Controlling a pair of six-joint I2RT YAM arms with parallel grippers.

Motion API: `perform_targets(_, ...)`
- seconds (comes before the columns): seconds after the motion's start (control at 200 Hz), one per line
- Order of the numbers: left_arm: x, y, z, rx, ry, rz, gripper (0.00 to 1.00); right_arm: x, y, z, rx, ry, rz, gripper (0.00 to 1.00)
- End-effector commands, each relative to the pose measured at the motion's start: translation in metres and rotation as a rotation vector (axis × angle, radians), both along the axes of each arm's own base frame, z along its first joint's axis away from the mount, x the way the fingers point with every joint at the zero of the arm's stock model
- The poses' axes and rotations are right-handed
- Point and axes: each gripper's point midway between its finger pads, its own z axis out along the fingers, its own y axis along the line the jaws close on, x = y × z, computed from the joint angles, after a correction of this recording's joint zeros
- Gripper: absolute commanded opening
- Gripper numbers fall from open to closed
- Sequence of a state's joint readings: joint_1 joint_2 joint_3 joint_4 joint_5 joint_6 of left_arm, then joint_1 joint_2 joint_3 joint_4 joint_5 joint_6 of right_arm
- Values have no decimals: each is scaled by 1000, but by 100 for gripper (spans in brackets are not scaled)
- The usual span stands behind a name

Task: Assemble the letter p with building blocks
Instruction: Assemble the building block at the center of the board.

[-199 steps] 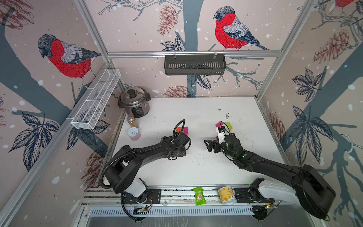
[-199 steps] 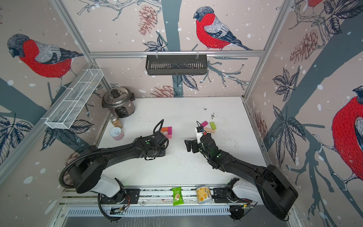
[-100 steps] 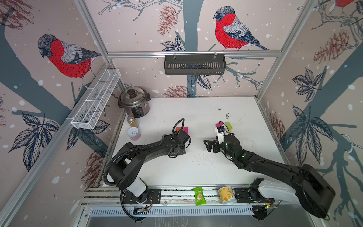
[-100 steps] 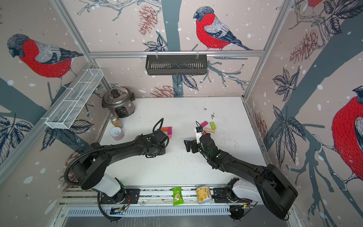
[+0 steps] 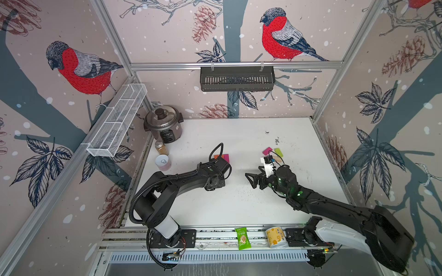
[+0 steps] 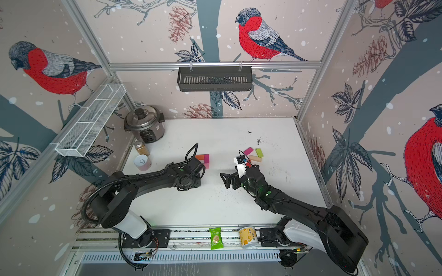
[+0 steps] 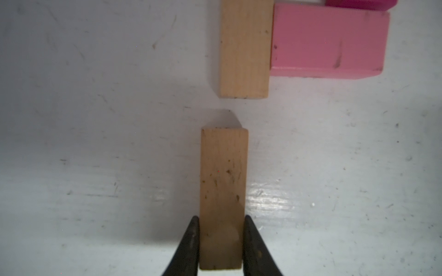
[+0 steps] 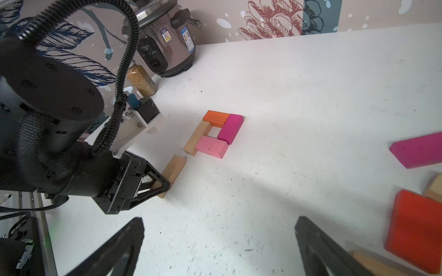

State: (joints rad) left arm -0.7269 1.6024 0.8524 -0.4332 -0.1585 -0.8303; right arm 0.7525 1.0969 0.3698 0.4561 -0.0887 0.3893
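Left arm shifted slightly; left gripper (image 7: 221, 217) clamps wood bar (image 7: 223, 172), stem bar (image 7: 245, 47) just ahead, gap unclosed. Stem unfinished. Right gripper (image 8: 220, 221) gaping, empty.

The left gripper (image 7: 221, 221) has black fingers (image 7: 190, 241). The long plain wood bar (image 7: 222, 179) between them is tan with dark specks. The second plain wood bar (image 7: 244, 47) is the same tan. Painted rectangular wooden pieces:

- light pink block (image 7: 327, 40)
- magenta block (image 8: 230, 127)
- orange block (image 8: 216, 117)
- red block (image 8: 416, 229)
- lime green block (image 6: 259, 152)

The flat counter (image 5: 239, 203) is white with dark scuffs.
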Motion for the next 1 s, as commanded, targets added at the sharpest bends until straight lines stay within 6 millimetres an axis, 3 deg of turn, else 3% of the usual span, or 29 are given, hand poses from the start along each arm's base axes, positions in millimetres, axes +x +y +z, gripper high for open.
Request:
perform_targets(0.0,2,1,0,7,2,0,24,-1,6,10,22,-40,32,100)
perform_targets(0.996,12,-2,1,23,-3,-8,24,-1,16,0,-43,-33,35,100)
